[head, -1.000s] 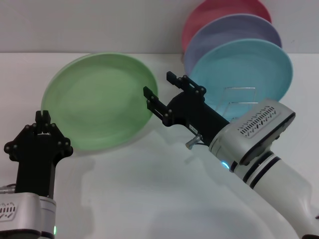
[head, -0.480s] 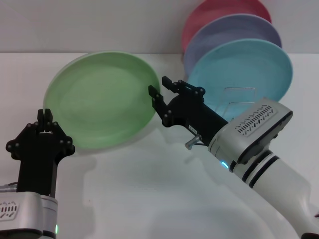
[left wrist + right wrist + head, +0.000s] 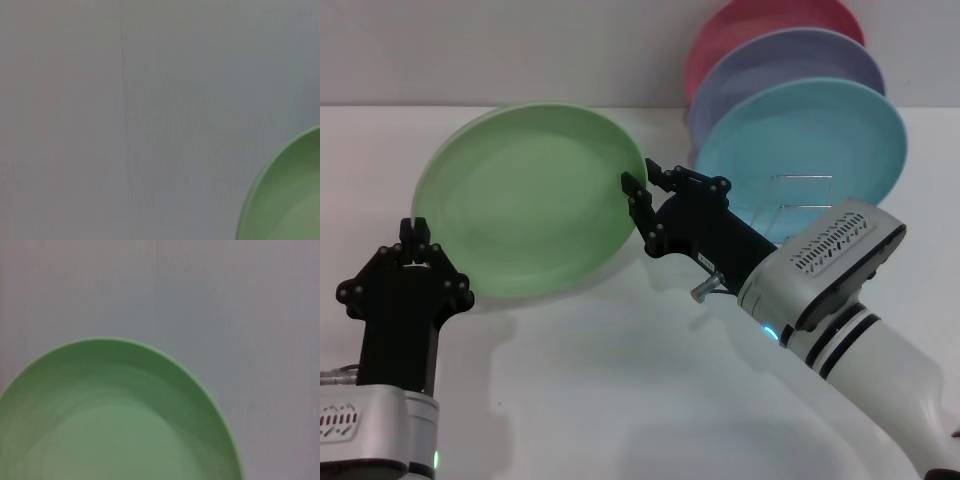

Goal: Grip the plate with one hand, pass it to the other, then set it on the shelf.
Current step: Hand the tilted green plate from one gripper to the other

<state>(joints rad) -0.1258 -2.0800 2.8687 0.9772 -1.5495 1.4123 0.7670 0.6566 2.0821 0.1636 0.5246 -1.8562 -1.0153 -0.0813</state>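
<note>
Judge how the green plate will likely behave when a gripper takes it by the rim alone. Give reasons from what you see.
The green plate looks rigid: held tilted, it keeps its round shape. It is probably light, looking like thin matte plastic. With the left gripper alone holding one edge, so wide a disc may swing or slip.

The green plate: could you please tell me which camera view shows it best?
The head view: there the green plate appears nearly whole, tilted, with the left gripper at its left edge and the right gripper at its right rim. The right wrist view shows only its upper part, the left wrist view only an edge.
</note>
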